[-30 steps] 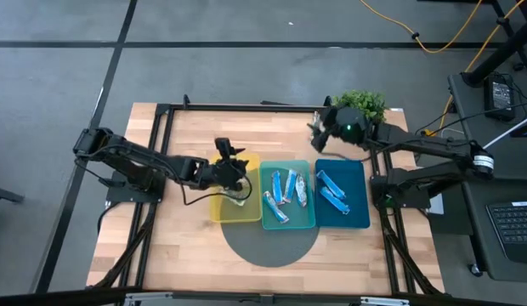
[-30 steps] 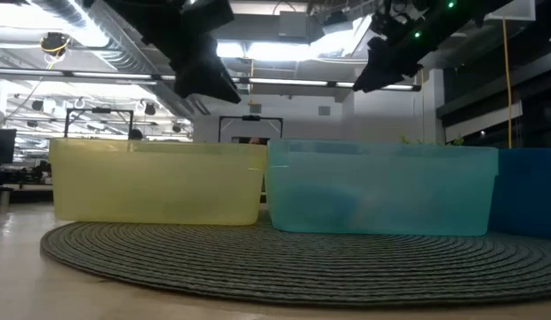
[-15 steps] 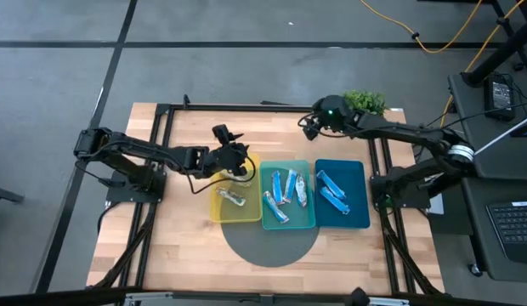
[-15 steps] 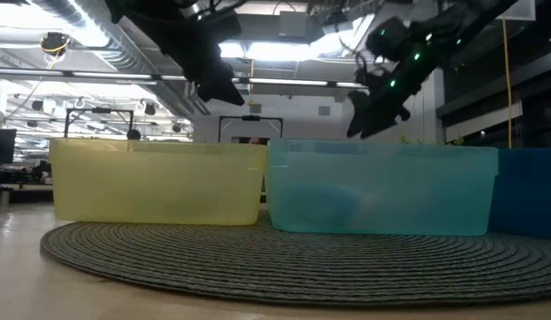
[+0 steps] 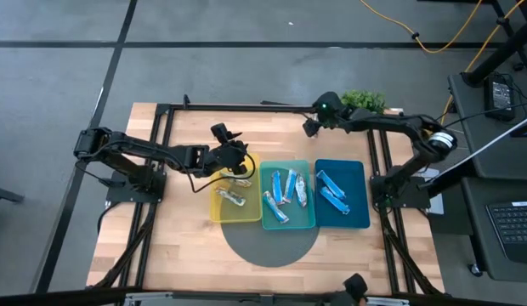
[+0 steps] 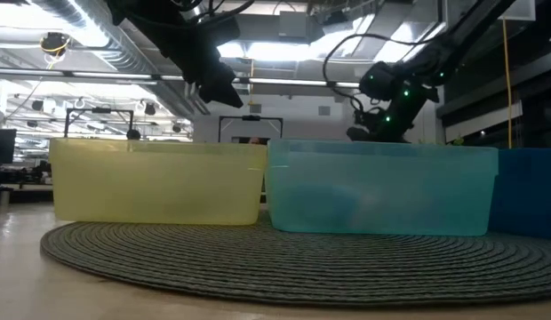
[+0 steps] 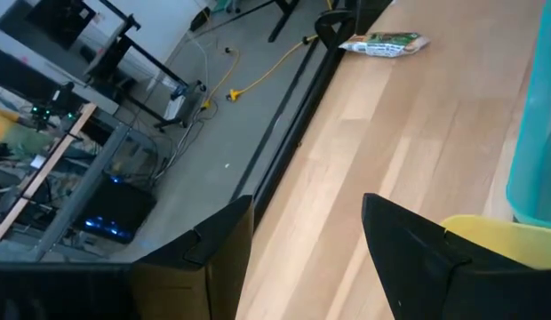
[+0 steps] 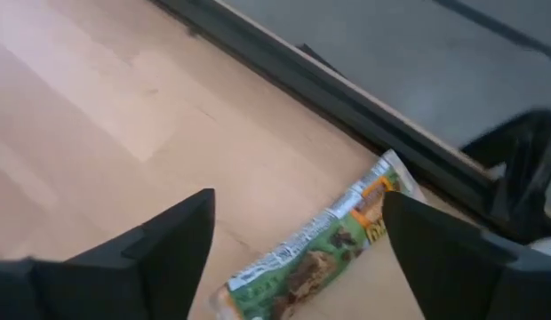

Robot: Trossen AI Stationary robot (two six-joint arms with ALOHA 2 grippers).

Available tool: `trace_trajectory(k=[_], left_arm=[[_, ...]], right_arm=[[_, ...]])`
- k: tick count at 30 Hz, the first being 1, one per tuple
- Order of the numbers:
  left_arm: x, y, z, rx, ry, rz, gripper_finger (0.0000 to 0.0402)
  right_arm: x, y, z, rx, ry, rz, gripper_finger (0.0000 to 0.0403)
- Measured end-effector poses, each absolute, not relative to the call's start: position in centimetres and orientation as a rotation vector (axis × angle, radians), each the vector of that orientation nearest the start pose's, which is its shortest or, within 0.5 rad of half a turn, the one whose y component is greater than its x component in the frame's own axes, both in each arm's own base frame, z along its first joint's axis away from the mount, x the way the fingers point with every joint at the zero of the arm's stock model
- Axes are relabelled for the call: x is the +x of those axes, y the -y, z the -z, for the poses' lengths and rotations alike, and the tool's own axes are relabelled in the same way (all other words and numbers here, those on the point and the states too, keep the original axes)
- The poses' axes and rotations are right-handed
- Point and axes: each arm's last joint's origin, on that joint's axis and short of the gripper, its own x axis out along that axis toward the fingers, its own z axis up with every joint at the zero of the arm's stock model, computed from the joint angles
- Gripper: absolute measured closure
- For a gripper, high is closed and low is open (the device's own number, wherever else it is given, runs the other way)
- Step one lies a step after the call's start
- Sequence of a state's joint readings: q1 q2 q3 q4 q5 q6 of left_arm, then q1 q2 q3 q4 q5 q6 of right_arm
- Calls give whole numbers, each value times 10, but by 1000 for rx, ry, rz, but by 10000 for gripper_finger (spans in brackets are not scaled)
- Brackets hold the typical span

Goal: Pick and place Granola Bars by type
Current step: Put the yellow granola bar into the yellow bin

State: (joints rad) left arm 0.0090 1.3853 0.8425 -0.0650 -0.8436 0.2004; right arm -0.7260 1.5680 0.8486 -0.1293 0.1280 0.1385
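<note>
Overhead, the left arm stretches in from the left edge, its left claw hanging over the far rim of the flat yellow plastic tray, where a silvery tan-brown wrapped bar lies. The right arm reaches along the far side of the light wooden tabletop, its right claw low near the far edge, beyond the flat teal plastic tray holding blue-and-white wrapped bars; bright blue wrapped bars lie in the flat dark blue plastic tray.

At table height, the left claw hangs above the yellow tray, and the right claw hangs behind the teal tray, clear of the tabletop, though the tray wall hides it.

From the left wrist, that claw's fingers stand apart, holding nothing, the yellow rim by one tip; a green-wrapped granola bar lies well off.

From the right wrist, fingers stand wide apart, and the green-wrapped granola bar lies flat between them, not gripped.
</note>
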Motion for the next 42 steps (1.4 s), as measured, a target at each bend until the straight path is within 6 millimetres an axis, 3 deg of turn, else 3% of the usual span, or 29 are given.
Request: trace_trajectory(k=[5,18,27,31,42], left_arm=[[283,-24,-238,431,-653,-770,196],[283,-24,-238,430,-652,-770,196],[283,-24,-238,431,-652,-770,196],[283,-24,-238,431,-653,-770,196],[283,-24,-238,431,-652,-770,196]], right_arm=[[223,213,-170,458,-789,909,55],[227,219,-132,562,-876,950,69],[229,220,-123,576,-899,919,74],[229,220,-123,569,-899,898,111],[230,220,-123,564,-899,846,285]])
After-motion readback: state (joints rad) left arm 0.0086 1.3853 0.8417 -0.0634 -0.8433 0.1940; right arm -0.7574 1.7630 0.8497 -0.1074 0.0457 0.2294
